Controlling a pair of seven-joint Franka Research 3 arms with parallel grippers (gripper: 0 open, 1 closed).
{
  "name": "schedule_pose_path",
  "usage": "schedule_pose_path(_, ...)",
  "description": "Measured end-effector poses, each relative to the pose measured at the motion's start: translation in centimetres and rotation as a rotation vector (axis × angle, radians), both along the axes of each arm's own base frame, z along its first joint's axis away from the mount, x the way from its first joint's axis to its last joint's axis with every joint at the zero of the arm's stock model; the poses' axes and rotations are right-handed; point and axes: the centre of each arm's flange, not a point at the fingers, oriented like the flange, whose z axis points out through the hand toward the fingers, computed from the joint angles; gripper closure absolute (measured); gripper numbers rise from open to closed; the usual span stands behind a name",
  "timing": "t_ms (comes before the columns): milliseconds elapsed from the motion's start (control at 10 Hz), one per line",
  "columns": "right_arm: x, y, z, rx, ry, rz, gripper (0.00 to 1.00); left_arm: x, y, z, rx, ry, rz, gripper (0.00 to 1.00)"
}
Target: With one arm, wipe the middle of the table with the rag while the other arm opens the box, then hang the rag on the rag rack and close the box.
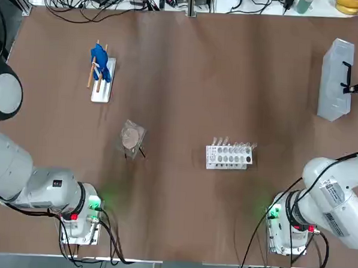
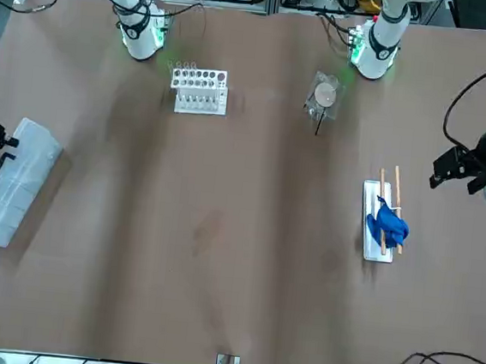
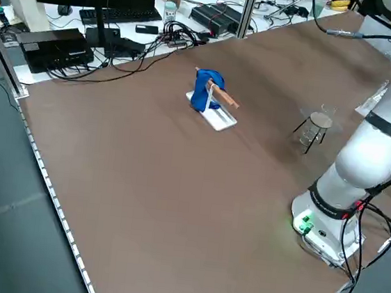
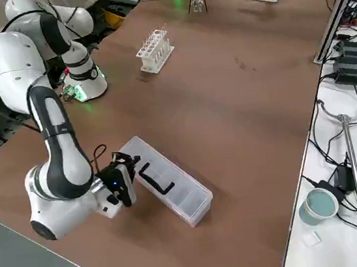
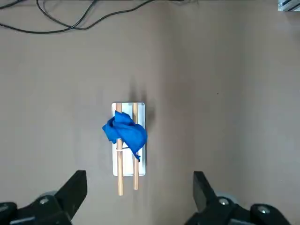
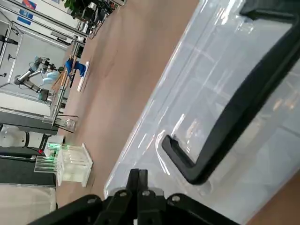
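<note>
The blue rag [image 1: 100, 65] hangs over the two wooden rods of the white rag rack [image 1: 103, 89] at the table's [image 1: 188, 80] far left. My left gripper [image 5: 138, 192] is open and empty, hovering over the rag [image 5: 125, 131] and rack [image 5: 129, 161]; the front view shows it [image 2: 440, 169] beside the rack. The clear box [image 1: 336, 85] with a black handle lies closed at the far right. My right gripper [image 6: 139, 180] is shut with nothing in it, its tips at the box's [image 6: 220, 93] edge near the handle, as also seen from the right side [image 4: 121, 174].
A white rack with round holes [image 1: 229, 156] stands right of the table's centre. A tan round thing in clear wrapping [image 1: 132, 136] sits left of centre. Cables and equipment line the far edge. Both arm bases occupy the near corners.
</note>
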Motion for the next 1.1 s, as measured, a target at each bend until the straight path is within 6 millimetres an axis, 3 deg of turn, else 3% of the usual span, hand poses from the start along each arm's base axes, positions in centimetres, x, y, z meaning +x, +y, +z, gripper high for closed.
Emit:
schedule_pose_path(300, 0.7, 0.1, 0.6, -0.022, 0.008, -0.009, 0.98, 0.0, 0.0, 0.0, 0.000, 0.000, 0.000, 0.00)
schedule_pose_path(400, 1.6, 0.1, 2.2, -0.055, 0.032, -0.004, 0.98, 0.0, 0.0, 0.0, 0.000, 0.000, 0.000, 0.00)
schedule_pose_path(500, 2.8, 0.3, 6.1, -0.112, 0.072, 0.013, 0.98, 0.0, 0.0, 0.0, 0.000, 0.001, 0.000, 0.00)
schedule_pose_path(700, 6.0, 2.6, 17.4, -0.277, 0.143, 0.030, 0.97, 0.0, 0.0, -0.1, 0.000, 0.001, 0.000, 0.00)
schedule_pose_path(900, 9.1, 9.0, 27.6, -0.476, 0.204, 0.040, 0.93, 0.0, 0.1, -0.1, 0.001, 0.002, 0.001, 0.00)
schedule_pose_path(1000, 10.8, 13.5, 31.3, -0.568, 0.235, 0.044, 0.87, 0.0, 0.1, -0.1, 0.002, 0.003, 0.002, 0.00)
schedule_pose_path(1100, 12.4, 18.3, 34.1, -0.659, 0.270, 0.041, 0.71, 0.1, 0.2, -0.2, 0.017, 0.003, 0.001, 0.00)
